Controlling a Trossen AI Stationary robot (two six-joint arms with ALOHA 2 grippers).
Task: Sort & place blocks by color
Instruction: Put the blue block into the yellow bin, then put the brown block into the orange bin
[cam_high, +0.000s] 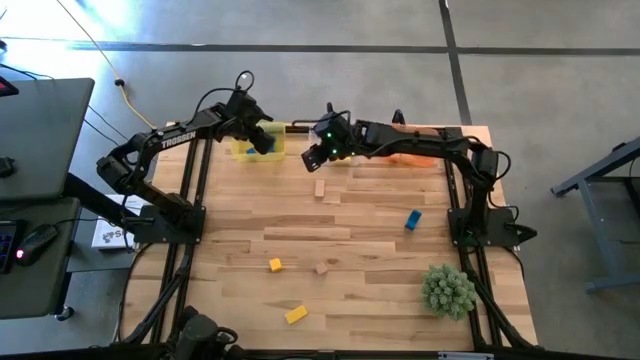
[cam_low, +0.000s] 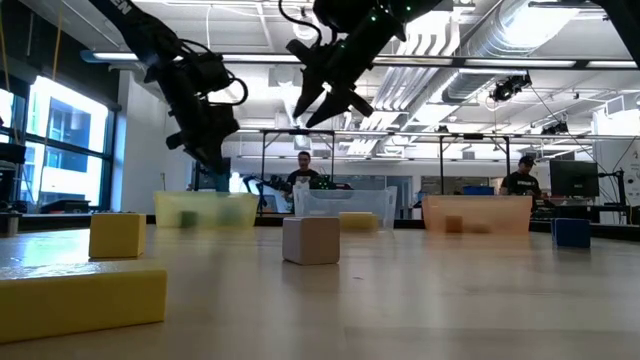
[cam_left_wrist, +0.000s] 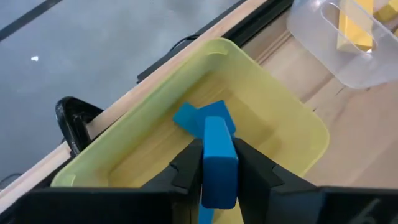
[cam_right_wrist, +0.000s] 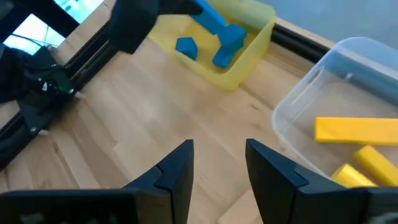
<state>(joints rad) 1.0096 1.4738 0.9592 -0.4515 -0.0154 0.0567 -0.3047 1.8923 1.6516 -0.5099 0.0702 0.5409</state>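
Note:
My left gripper (cam_high: 264, 140) hangs over the yellow bin (cam_left_wrist: 298, 115) at the table's far edge, shut on a blue bar block (cam_left_wrist: 219, 149). Other blue blocks (cam_right_wrist: 229, 42) lie in that bin. My right gripper (cam_right_wrist: 219, 165) stands open and empty above the table, just near of the clear bin (cam_right_wrist: 305, 106), which holds yellow blocks (cam_right_wrist: 351, 129). Loose on the table are a plain wood block (cam_high: 320, 187), a blue block (cam_high: 412, 219), a yellow cube (cam_high: 274, 265), another wood block (cam_high: 322, 268) and a yellow bar (cam_high: 295, 314). My left gripper pinches the blue bar by its two long sides (cam_left_wrist: 217, 177) between its two fingers. The fingers slant down to the right and lie along the bar, whose free end (cam_left_wrist: 214, 124) sticks out past the fingertips. The bar is lifted clear above the yellow bin.
An orange bin (cam_high: 415, 152) stands to the right of the clear bin at the far edge. A spiky green plant ball (cam_high: 448, 290) sits near the right front corner. People stand at desks in the room beyond the table.

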